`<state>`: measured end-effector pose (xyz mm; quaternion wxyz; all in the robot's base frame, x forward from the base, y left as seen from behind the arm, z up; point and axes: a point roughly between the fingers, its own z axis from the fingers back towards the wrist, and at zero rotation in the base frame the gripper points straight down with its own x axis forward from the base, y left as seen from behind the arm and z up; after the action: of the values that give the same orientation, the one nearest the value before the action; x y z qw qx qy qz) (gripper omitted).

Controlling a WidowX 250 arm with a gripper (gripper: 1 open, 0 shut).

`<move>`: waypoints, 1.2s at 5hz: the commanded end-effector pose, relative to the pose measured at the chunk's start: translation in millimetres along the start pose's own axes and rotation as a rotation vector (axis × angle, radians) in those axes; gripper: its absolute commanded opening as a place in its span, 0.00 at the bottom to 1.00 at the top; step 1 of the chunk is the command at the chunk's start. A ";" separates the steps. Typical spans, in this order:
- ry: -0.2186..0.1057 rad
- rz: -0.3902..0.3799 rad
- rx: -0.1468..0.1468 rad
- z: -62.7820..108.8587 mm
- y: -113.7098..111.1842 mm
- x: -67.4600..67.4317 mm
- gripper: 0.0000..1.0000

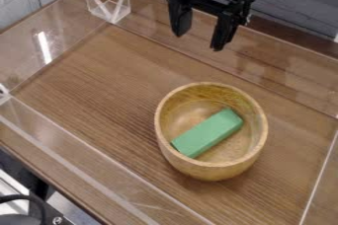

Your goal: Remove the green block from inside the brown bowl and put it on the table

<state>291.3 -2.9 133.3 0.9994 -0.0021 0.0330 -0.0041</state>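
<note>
A bright-green block (209, 133) lies flat inside the brown bowl (211, 130), slanted from lower left to upper right on the bowl's floor. The round wooden bowl rests on the table (106, 91) toward the front right. My gripper (200, 32) hangs at the top of the view, behind and above the bowl, pointing down. Its dark fingers (177, 20) stand apart with nothing between them. It is well clear of the bowl and the block.
Clear plastic walls (53, 32) edge the tabletop on the left, front and right. A clear plastic bracket (109, 4) stands at the back left corner. Bare wood lies left of the bowl.
</note>
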 end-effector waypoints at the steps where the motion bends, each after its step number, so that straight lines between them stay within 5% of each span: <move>1: 0.004 -0.021 -0.001 -4.8 -6.3 -7.9 1.00; 3: -0.065 -0.135 0.001 -16.5 -31.3 -38.2 1.00; 6: -0.108 -0.179 -0.013 -39.4 -49.6 -47.8 1.00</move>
<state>236.2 -50.4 83.5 0.9958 -0.0086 0.0086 -0.0906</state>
